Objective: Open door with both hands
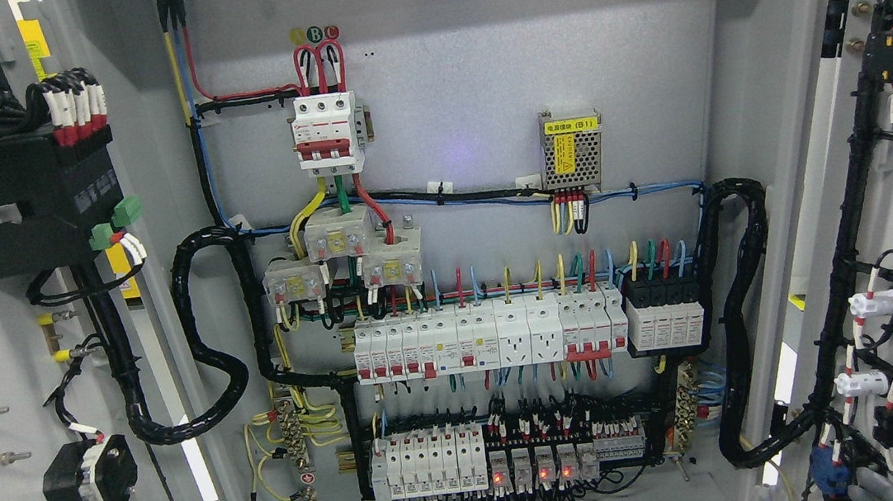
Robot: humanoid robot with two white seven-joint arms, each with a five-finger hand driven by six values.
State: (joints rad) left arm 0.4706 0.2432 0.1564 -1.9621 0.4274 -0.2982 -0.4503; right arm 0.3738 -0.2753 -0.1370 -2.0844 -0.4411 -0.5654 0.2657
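- Robot hand [882, 484] barely visible at bottom right edge, grey fingers only; grip state unclear.
- Right door [844, 242] just above it, left door [0, 347] far left; both swung open.

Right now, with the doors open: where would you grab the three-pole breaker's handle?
Probably the red tie bar across the three-pole breaker, pinched top and bottom from straight in front. It runs horizontally, and wires crowd in above and below.
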